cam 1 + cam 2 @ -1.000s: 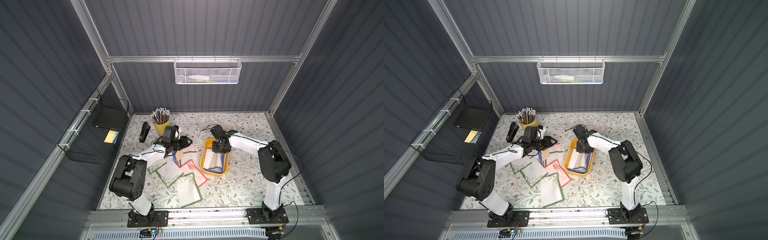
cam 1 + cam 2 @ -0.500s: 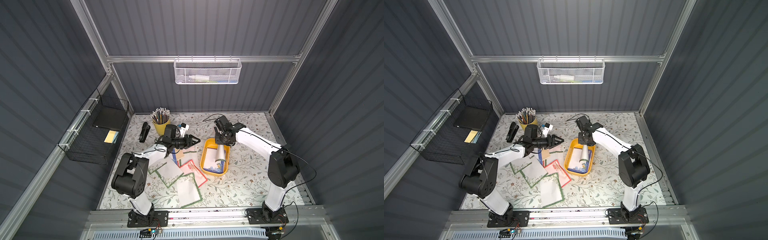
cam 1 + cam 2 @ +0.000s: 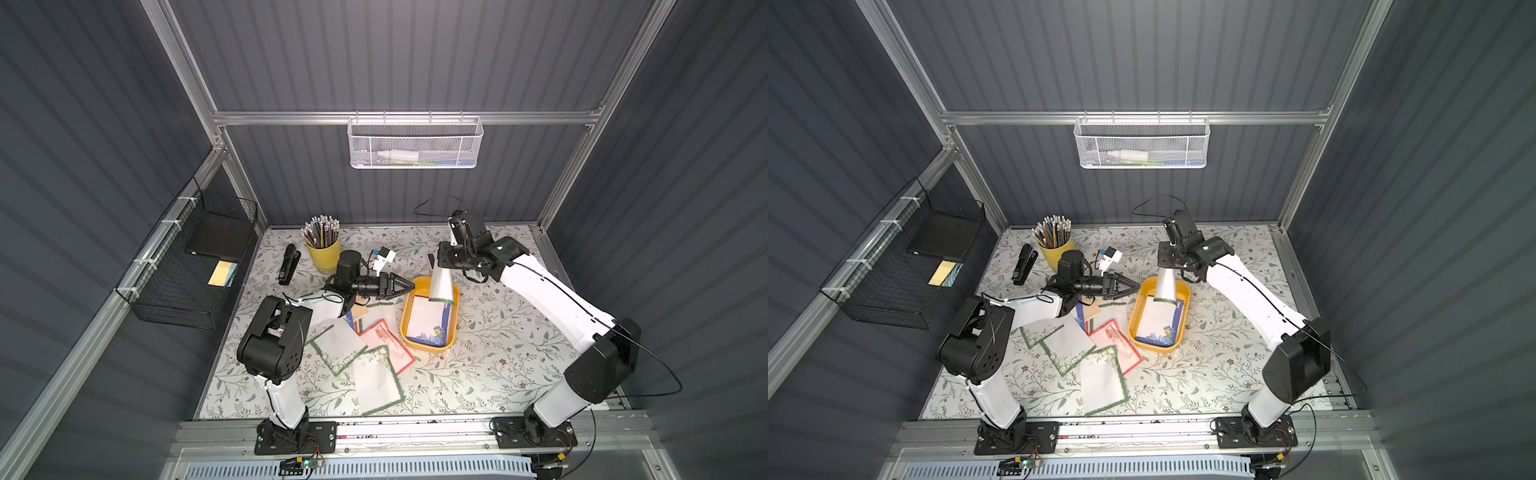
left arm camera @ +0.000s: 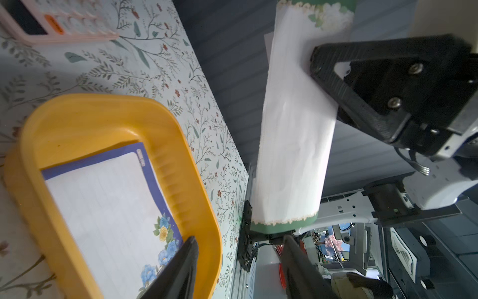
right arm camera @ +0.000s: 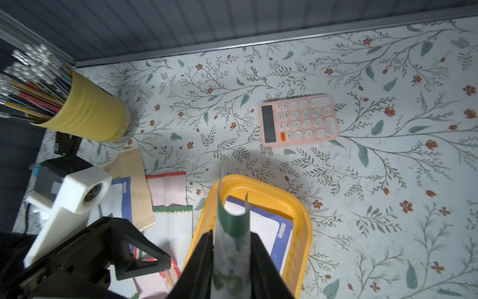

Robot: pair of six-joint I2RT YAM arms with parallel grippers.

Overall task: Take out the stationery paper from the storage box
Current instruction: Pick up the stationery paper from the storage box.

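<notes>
Pinches a green-bordered stationery sheet with the right gripper, jaws pressed on the paper from both sides. Holds this sheet curled like a gutter, hanging above the far end of the storage box, that is the end toward the back wall. In the left wrist view, appears lifted clear of the box rim.

Has the left gripper just beside that same far end of the box, on the side toward the left arm. Jaws spread apart there, with nothing between them, tips turned toward the hanging sheet but not touching it.

Shows one blue-bordered stationery sheet lying flat on the floor of the box, with blue flowers at the near end.

Shows more loose sheets on the table outside the box, all on the side toward the left arm: a red-bordered one closest to the box, green-bordered ones farther from it and partly overlapping. Shows also a tan sheet on that side, near the far corner of the box and partly under the left arm in both top views.

Shows a pink calculator beyond the far end of the box, apart from it. Shows a yellow pencil cup and a black stapler much farther on the left arm's side, well apart from the box.
</notes>
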